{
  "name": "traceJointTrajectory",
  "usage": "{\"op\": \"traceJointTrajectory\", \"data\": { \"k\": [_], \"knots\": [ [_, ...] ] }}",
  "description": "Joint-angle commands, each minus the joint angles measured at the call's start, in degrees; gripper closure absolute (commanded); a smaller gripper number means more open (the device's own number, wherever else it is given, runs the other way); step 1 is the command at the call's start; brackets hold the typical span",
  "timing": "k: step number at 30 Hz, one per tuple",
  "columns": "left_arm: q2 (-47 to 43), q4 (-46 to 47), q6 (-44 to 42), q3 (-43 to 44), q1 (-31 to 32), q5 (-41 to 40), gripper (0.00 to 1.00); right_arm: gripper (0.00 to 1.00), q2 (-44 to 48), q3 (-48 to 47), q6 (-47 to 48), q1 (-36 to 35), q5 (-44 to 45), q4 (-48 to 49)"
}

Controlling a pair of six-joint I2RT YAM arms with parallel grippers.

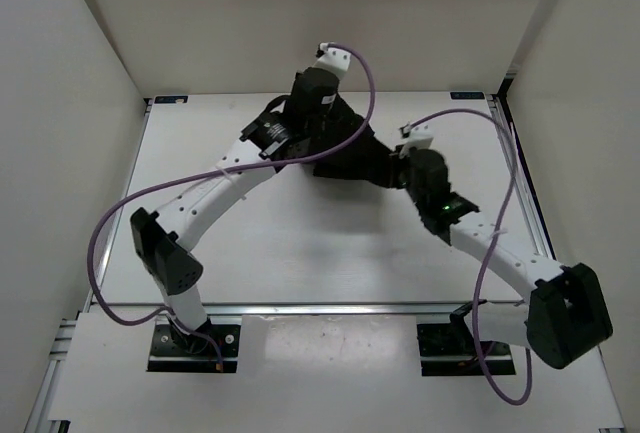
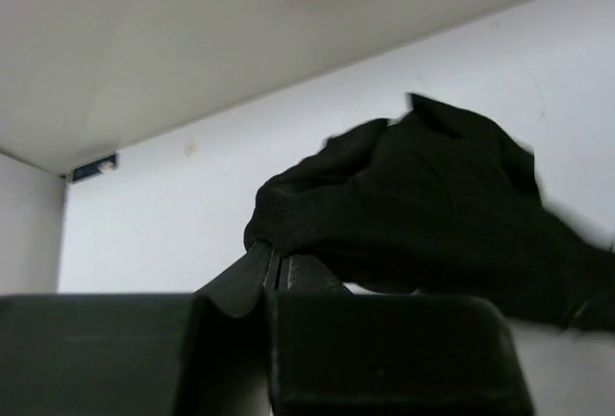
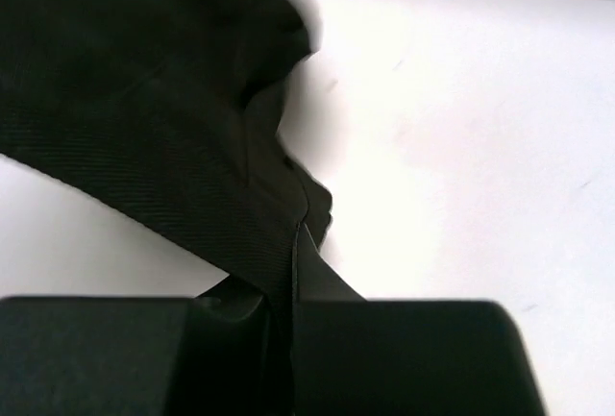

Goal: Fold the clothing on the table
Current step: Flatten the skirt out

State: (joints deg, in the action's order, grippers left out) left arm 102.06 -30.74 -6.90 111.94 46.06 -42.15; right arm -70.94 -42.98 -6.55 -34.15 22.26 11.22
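Note:
The black clothing (image 1: 355, 153) is held up between my grippers above the middle of the far half of the white table (image 1: 300, 253). My left gripper (image 1: 306, 146) is at the clothing's left edge. In the left wrist view it (image 2: 274, 260) is shut on a fold of the clothing (image 2: 432, 205), which stretches out beyond the fingertips. My right gripper (image 1: 393, 169) is at the clothing's right corner. Seen from the right wrist, it (image 3: 294, 248) is shut on a ribbed band of the clothing (image 3: 144, 99) that runs down between its fingers.
White walls stand close on the left, back and right of the table (image 2: 173, 214). Metal rails (image 1: 520, 173) run along the table's edges. Purple cables (image 1: 365, 83) loop over both arms. Bare white tabletop (image 3: 461, 147) lies to the right of the right gripper.

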Motion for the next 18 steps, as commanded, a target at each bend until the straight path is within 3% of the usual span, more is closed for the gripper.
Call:
{"op": "traceJointTrajectory", "data": {
  "k": [1,3,4,6,10,15,18],
  "knots": [
    [-8.5,3.8,2.4,-6.0,-6.1,5.5,1.0,1.0,3.4,-4.2,5.0,11.9,-13.3,-6.6],
    [-11.0,5.2,2.9,-12.3,-10.3,16.5,1.0,1.0,3.8,-7.1,6.0,21.4,-24.4,-7.6],
    [-13.2,7.1,3.9,-14.4,-12.6,24.6,1.0,1.0,3.7,-9.2,5.8,22.5,-30.7,-8.8],
    [-15.7,12.1,6.0,-20.3,-15.1,32.5,1.0,1.0,3.6,-12.8,6.0,26.8,-38.1,-11.1],
    [-16.1,14.0,9.2,-23.5,-14.7,35.1,1.0,1.0,6.1,-14.6,9.4,25.0,-42.2,-17.4],
    [-17.6,15.5,9.7,-25.9,-12.9,39.1,1.0,1.0,12.4,-11.5,15.9,18.3,-39.7,-23.1],
    [-20.3,16.6,10.7,-27.8,-11.8,39.0,1.0,1.0,14.3,-11.1,16.0,19.7,-41.3,-24.0]
  ]
}}
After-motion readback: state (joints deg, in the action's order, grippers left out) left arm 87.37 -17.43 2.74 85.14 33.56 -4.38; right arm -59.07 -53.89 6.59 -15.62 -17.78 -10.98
